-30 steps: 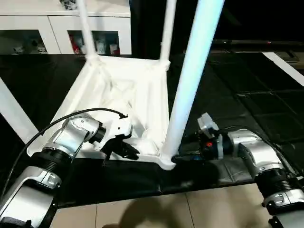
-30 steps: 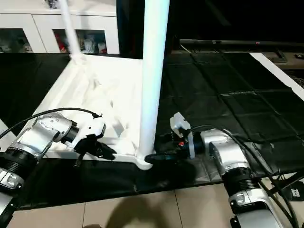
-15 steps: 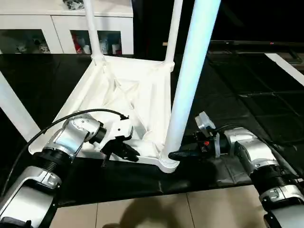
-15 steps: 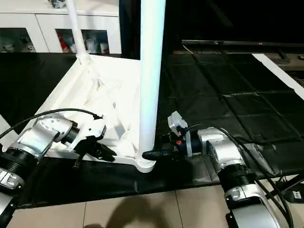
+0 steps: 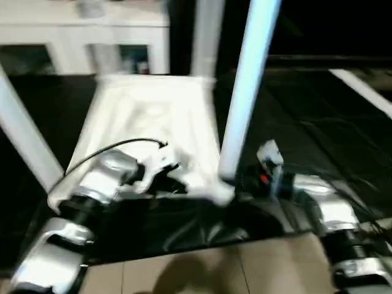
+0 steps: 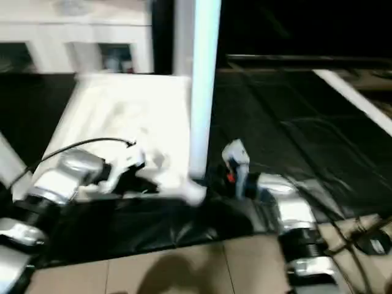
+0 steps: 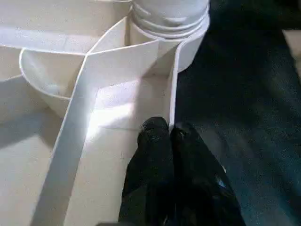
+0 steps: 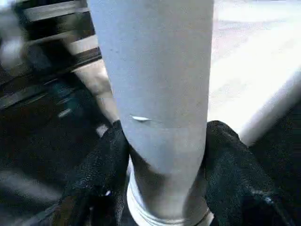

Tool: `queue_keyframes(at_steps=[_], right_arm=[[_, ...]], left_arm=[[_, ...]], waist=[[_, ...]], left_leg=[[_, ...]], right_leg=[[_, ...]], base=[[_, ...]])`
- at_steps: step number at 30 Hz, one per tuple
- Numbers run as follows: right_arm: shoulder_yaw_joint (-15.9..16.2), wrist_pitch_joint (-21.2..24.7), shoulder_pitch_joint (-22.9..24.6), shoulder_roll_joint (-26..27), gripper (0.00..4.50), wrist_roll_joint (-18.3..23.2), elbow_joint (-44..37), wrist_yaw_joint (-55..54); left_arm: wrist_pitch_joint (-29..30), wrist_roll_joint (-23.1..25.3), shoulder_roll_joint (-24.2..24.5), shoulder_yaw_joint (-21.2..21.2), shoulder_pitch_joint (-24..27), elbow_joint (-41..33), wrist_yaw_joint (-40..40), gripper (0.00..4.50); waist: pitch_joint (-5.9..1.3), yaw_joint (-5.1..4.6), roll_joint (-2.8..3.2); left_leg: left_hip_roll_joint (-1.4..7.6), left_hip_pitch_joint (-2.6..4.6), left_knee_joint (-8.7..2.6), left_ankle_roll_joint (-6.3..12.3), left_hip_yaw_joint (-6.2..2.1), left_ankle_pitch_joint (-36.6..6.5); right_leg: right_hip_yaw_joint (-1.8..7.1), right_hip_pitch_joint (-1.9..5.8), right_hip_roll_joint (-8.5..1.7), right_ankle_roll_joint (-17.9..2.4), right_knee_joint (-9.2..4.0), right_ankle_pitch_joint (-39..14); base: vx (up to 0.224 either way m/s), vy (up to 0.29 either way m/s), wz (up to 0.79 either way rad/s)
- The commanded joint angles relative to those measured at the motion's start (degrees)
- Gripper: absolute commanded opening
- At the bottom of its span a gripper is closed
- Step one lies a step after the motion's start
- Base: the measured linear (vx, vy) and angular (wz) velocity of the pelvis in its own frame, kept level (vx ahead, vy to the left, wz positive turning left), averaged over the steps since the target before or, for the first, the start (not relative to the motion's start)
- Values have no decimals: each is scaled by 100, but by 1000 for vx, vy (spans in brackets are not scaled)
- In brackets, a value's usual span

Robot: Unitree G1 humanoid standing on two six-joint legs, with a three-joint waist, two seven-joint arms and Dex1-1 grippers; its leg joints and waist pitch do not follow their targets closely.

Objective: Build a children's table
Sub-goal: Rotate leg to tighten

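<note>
The children's table (image 5: 153, 116) lies upside down on the black mat (image 5: 318, 122), ribbed underside up, with legs standing in its corner sockets, and the near-right leg (image 5: 245, 92) is the one you are working on. Your right tool (image 8: 160, 155) has its two black fingers (image 8: 101, 169) pressed on either side of that leg just above its socket, jaws about half open around it. Your left tool (image 7: 170, 136) is shut tight, pinching the thin outer rim of the tabletop close to the same corner socket (image 7: 169, 23). The risk from here is that the leg looks seated but may not be fully home; if you twist or push it off-axis, it could jam crooked or pop back out. The left pinch holds only a narrow plastic edge, so a hard push from the right could slide the top across the mat or tear that edge free of the fingers.
</note>
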Motion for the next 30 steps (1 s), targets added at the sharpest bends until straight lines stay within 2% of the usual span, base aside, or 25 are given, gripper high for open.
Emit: queue_keyframes(at_steps=[1,2,3,5,7,10,12,17,18,19,21,22,25,27,30], right_arm=[[557,312,-88,652,197,-137,207,-444],[493,489,-232,908,197,-231,358,-1058],[443,687,-382,1131,197,-328,494,-1629],[417,740,-565,1265,197,-439,684,-2064],[400,749,-686,1309,197,-535,796,-2305],[306,778,-712,1401,197,-552,744,-2448],[320,748,-699,1406,251,-588,710,-2442],[403,579,-592,1338,305,-603,592,-2168],[436,515,-560,1271,310,-586,551,-2026],[455,490,-541,1233,310,-580,527,-1954],[488,376,-463,1062,332,-531,431,-1649],[465,351,-412,960,352,-476,360,-1477],[346,344,-331,713,364,-341,221,-1098],[353,262,-289,427,395,-295,147,-647],[386,169,-258,72,418,-198,57,58]], left_arm=[[160,-298,-735,0,-165,-79,652,0],[278,-314,-994,110,-259,16,1054,0],[364,-316,-1204,198,-332,72,1394,0],[461,-324,-1360,264,-384,74,1626,0],[476,-274,-1398,259,-402,52,1709,0],[545,-209,-1406,259,-358,-58,1711,0],[551,-188,-1392,246,-332,-102,1682,0],[387,-158,-1190,126,-176,-303,1325,0],[367,-168,-1109,93,-139,-351,1233,0],[359,-170,-1070,79,-124,-370,1188,0],[349,-191,-909,33,-68,-440,981,0],[277,-190,-802,-7,-30,-490,826,0],[47,-186,-547,-115,61,-595,375,0],[-58,-206,-322,-176,115,-650,-12,0],[-267,-232,-83,-217,127,-636,-418,0]], waist=[[-262,-29,3],[-247,-102,-3],[-247,-110,11],[-272,-167,4],[-281,-193,-18],[-304,-197,-8],[-311,-194,-7],[-320,-192,4],[-321,-192,-17],[-325,-184,-7],[-324,-182,-22],[-322,-189,-12],[-313,-182,3],[-320,-172,6],[-320,-118,47]], left_leg=[[-15,37,-383,-55,-6,-1798],[-36,6,-390,-40,-12,-1828],[-39,20,-392,-52,-25,-1877],[-52,14,-396,-41,-46,-1924],[-42,7,-395,35,-33,-1834],[-35,-22,-400,131,-9,-1579],[-33,-36,-400,168,4,-1435],[-4,-50,-407,174,11,-1255],[-9,-61,-402,189,19,-1210],[1,-60,-405,193,13,-1191],[0,-63,-394,223,29,-1114],[1,-74,-396,235,30,-1089],[18,-63,-400,261,30,-1153],[27,-55,-400,264,30,-1167],[46,-33,-388,250,38,-1191]], right_leg=[[185,170,-416,-481,-662,-3221],[176,177,-377,-461,-666,-3219],[162,169,-385,-437,-673,-3283],[154,179,-384,-378,-684,-3279],[188,169,-376,-440,-667,-2988],[227,201,-367,-615,-597,-2366],[230,221,-365,-677,-577,-2163],[248,254,-371,-865,-522,-1685],[250,258,-366,-888,-512,-1614],[251,262,-377,-906,-506,-1578],[255,262,-375,-940,-505,-1459],[254,269,-366,-964,-492,-1398],[257,260,-380,-1004,-496,-1389],[257,260,-373,-998,-495,-1403],[266,242,-372,-1119,-467,-1230]], base=[[0,0,0],[0,0,0],[0,0,0],[0,0,0],[0,0,0],[0,0,0],[0,0,0],[0,0,0],[0,0,0],[0,0,0],[0,0,0],[0,0,0],[0,0,0],[0,0,0],[0,0,0]])
